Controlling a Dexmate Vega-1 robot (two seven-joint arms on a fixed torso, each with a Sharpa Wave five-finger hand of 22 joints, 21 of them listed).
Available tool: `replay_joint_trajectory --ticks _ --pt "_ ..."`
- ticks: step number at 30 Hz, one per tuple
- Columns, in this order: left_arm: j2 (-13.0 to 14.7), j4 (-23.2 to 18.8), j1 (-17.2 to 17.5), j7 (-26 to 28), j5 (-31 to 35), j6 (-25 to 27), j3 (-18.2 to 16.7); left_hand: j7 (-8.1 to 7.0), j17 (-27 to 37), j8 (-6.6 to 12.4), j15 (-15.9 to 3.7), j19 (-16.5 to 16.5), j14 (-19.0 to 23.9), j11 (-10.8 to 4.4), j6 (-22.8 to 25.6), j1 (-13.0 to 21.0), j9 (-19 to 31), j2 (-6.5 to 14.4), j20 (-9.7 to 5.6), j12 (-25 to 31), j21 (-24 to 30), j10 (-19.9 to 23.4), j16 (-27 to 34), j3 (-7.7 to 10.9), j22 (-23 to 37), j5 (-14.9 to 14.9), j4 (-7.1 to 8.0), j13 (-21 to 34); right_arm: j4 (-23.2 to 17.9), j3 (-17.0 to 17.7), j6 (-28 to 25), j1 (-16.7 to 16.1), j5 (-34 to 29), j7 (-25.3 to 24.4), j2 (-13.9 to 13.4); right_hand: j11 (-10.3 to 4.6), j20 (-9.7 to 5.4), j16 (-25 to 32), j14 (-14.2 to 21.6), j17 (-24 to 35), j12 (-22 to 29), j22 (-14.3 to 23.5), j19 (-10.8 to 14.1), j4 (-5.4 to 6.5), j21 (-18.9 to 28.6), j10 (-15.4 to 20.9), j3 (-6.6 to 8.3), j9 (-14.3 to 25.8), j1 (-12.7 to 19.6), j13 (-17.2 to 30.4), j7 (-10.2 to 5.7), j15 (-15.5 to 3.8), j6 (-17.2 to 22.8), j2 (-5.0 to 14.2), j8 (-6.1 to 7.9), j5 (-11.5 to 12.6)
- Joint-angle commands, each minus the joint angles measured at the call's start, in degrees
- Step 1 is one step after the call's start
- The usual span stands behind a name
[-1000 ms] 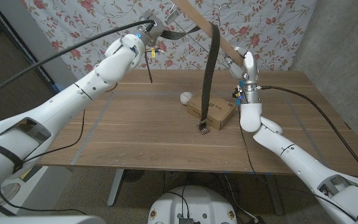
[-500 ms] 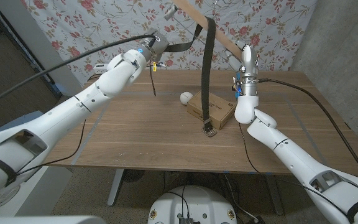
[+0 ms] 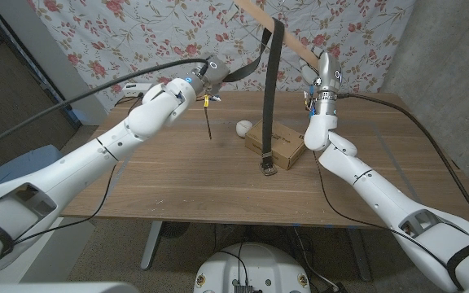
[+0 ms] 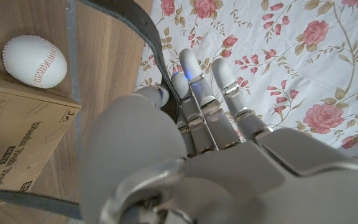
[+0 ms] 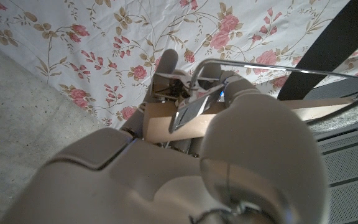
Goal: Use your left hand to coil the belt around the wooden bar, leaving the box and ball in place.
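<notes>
On the bench (image 3: 177, 179), the belt (image 3: 269, 98) buckle end hangs in front of the cardboard box (image 3: 277, 143), with the baseball (image 3: 243, 127) just beside the box at ten o'clock; the belt rises over the wooden bar (image 3: 287, 39), gripped by the right robot hand (image 3: 322, 69); at nine o'clock from the bar, the left robot hand (image 3: 206, 72) pinches the belt's other end.

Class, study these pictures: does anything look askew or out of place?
Only the belt: it hangs over the tilted wooden bar uncoiled, its buckle end hanging in front of the box. The ball sits normally beside it.
</notes>
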Motion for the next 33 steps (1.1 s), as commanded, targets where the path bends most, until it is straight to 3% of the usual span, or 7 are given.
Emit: replay_joint_trajectory --ticks 1,15,33 --pt "-0.26 -4.78 3.82 -1.21 -2.15 -0.24 -1.38 -0.69 0.23 4.74 -2.79 0.33 0.75 -2.86 1.58 1.54 3.32 1.08 -0.8 -0.1 -0.15 3.0 -0.19 -0.07 0.02 -0.06 -0.01 0.16 3.86 -2.09 -7.52 3.48 1.39 -0.8 0.17 0.15 -8.0 0.45 0.58 0.1 0.19 0.08 0.44 2.27 0.28 0.38 1.92 0.22 3.5 -0.06 0.53 -5.32 0.78 3.46 -0.19 0.0" --pt "0.38 -10.73 9.06 -6.54 -3.82 -1.24 -2.72 -0.65 0.49 4.81 -2.74 0.4 1.11 -3.02 1.53 1.74 3.15 1.18 -0.81 -0.23 -0.03 3.09 -0.63 -0.25 0.13 -0.19 -0.12 0.01 10.28 -3.71 -8.72 6.78 4.48 -3.41 0.19 0.21 -8.01 0.52 0.47 0.08 0.34 0.05 0.37 2.37 0.29 0.44 1.82 0.31 3.56 0.09 0.57 -5.31 0.86 3.44 -0.29 -0.07" --pt "-1.65 -12.56 12.14 -14.0 -10.49 -5.32 -0.67 -0.33 0.77 5.01 -2.69 0.4 1.19 -2.54 1.49 1.92 3.19 1.25 -0.73 -0.24 -0.14 3.04 -1.14 -0.45 0.0 -0.3 -0.2 0.16 10.87 -3.81 -8.19 7.78 5.79 -6.27 -1.84 0.24 -7.96 0.68 0.39 0.08 0.26 0.03 0.34 2.47 0.33 0.36 1.69 0.45 3.76 -0.03 0.5 -5.32 0.93 3.41 -0.45 -0.11"
